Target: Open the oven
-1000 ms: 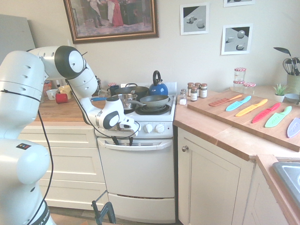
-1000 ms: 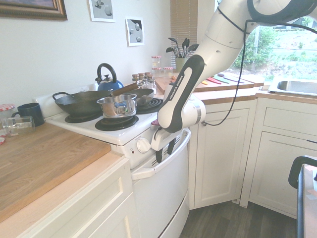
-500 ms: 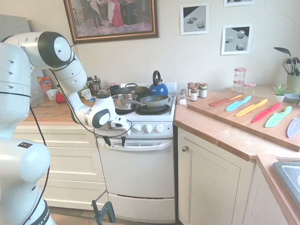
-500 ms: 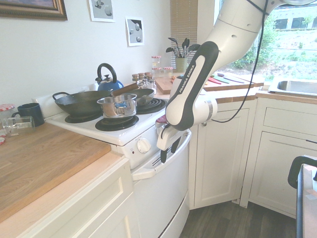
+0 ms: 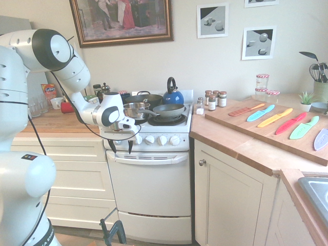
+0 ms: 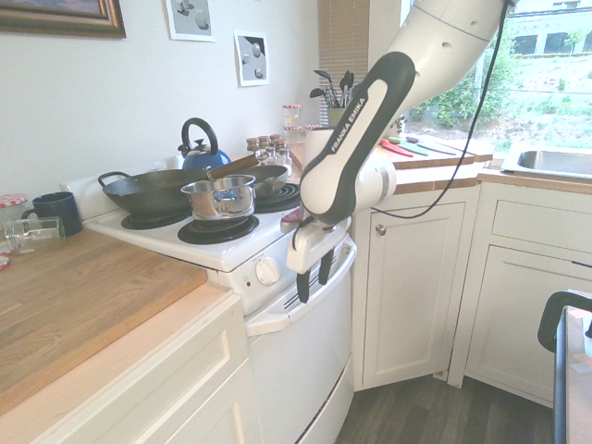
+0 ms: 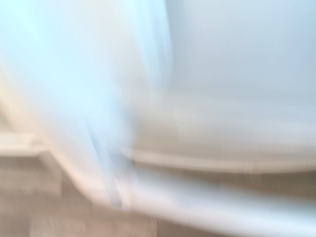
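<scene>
The gripper (image 5: 121,148) hangs with its two dark fingers (image 6: 325,264) pointing down and spread apart, holding nothing. It sits just in front of the oven (image 5: 154,190), at the left end of the knob row, above the wide handle (image 5: 148,158). The oven door looks closed. A small silver pot (image 6: 219,197) stands on top of the oven. The wrist view is only a blur.

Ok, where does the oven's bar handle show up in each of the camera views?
First exterior view: oven handle, lower centre, below the knobs.
Second exterior view: oven handle, centre, slanting, partly behind the gripper.
Wrist view: too blurred to tell.
Shared landmark: blue kettle at the back of the stove.
</scene>
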Robot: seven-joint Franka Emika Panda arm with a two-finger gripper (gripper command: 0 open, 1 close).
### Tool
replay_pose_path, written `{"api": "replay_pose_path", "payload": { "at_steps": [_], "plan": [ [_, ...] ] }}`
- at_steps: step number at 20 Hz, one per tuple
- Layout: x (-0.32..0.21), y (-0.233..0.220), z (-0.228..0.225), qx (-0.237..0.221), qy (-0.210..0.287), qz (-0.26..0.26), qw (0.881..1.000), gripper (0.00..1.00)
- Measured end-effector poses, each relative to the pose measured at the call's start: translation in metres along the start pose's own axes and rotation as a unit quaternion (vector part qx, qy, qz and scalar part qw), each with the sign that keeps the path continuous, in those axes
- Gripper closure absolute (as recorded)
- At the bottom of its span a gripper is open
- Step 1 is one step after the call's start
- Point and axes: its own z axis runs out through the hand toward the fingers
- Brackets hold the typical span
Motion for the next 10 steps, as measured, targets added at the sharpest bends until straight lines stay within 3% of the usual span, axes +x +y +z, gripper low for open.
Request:
{"api": "replay_pose_path", "payload": {
  "at_steps": [8,10],
  "plan": [
    [0.030,0.005,0.052,-0.029,-0.021,0.017,0.999,0.00],
    [0.035,0.009,0.060,-0.033,-0.023,0.001,0.999,0.00]
  ]
}}
